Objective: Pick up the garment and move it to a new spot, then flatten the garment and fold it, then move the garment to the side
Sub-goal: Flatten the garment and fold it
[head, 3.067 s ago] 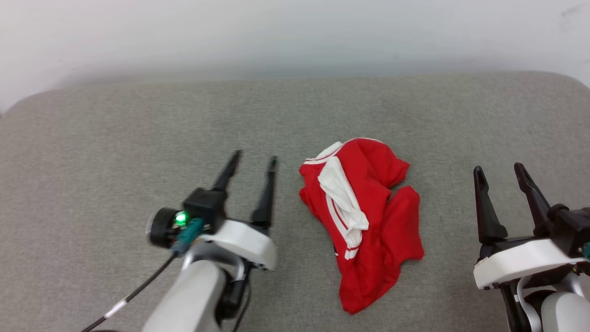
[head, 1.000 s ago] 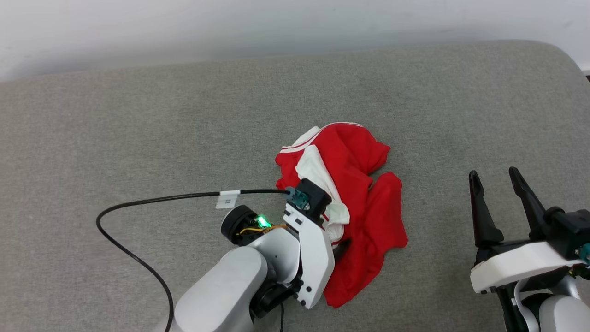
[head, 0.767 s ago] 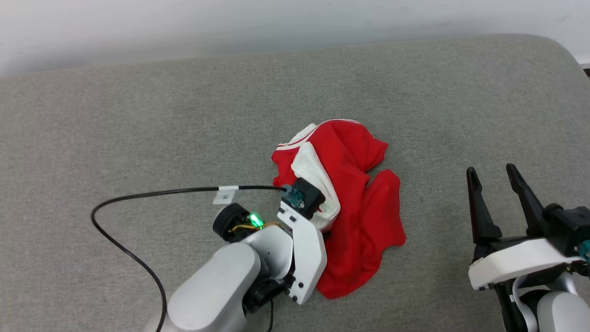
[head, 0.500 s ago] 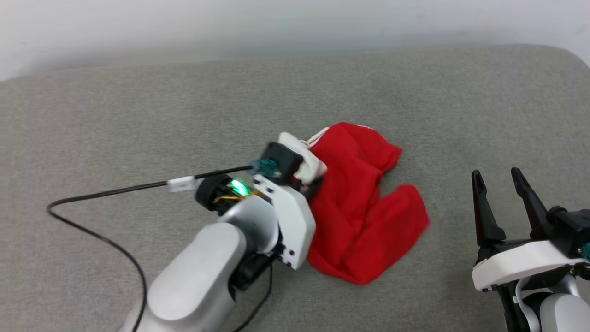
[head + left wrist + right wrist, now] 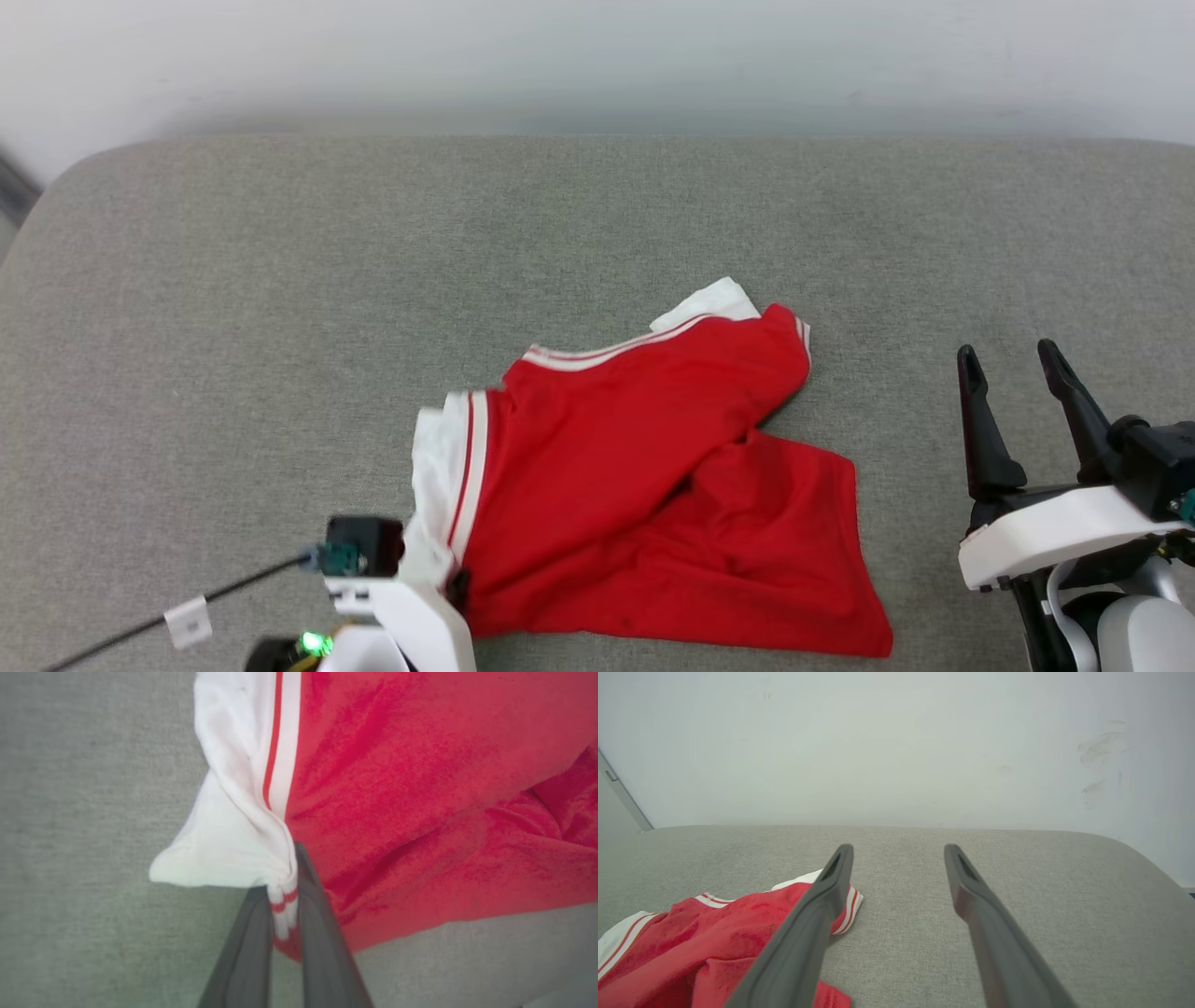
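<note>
The garment [image 5: 644, 495], red with white sleeves and striped trim, lies partly spread on the grey cushioned surface [image 5: 280, 280]. No print shows on it. My left gripper [image 5: 456, 590] sits at the garment's near-left corner, by the bottom edge of the head view. In the left wrist view the left gripper [image 5: 282, 875] is shut on the bunched white sleeve and striped cuff of the garment [image 5: 420, 788]. My right gripper [image 5: 1006, 355] stands open to the right of the cloth, apart from it. In the right wrist view the right gripper [image 5: 899, 849] holds nothing, with the garment [image 5: 714, 933] at lower left.
A pale wall [image 5: 597, 65] runs along the far edge of the grey surface, whose corners are rounded. A black cable with a white tag [image 5: 187, 621] trails from my left wrist at the lower left. Bare grey surface lies left of and beyond the garment.
My left gripper closed on the crumpled garment's white sleeve and pulled it left and toward the near edge, so the cloth has stretched out wider. The head camera shifted. The right gripper stayed open.
</note>
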Motion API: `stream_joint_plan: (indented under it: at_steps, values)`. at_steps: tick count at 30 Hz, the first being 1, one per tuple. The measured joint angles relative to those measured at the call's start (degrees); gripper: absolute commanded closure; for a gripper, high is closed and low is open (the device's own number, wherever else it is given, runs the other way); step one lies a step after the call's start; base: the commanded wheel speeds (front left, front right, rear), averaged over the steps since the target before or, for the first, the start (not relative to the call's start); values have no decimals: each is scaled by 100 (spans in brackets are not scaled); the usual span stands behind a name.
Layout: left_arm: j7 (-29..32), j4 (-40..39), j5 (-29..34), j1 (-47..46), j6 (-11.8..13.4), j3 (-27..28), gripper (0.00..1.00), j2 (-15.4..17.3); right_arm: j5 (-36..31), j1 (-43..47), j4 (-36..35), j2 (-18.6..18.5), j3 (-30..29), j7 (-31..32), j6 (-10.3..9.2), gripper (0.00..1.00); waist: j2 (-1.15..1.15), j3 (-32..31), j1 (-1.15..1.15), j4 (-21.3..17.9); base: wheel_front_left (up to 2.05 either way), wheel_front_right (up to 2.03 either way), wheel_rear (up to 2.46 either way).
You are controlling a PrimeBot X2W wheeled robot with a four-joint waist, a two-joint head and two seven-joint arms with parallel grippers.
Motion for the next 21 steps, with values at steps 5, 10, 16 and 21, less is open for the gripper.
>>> stream_joint_plan:
  at_steps: [5, 10, 16, 21]
  values:
    - [-82, 297, -326, 350, -70, -52, 0, -301, -25, 13, -25, 0, 13, 45, 0, 0, 0, -56, 0, 16, 0, 0, 0]
    - [-873, 374, -23, 244, 23, 78, 0, -376, -109, 114, -29, 0, -9, 100, 0, 0, 0, -217, 0, 14, 0, 0, 0]
    - [-1903, -13, 542, -35, 252, 277, 0, -302, -138, 226, -70, -1, -33, 172, 0, 0, 0, -482, 0, -13, 0, 0, 0]
    - [-2657, -316, 929, -107, 370, 444, 0, -101, -147, 336, -113, 0, -47, 241, 0, 0, 0, -670, 0, -48, 0, 0, 0]
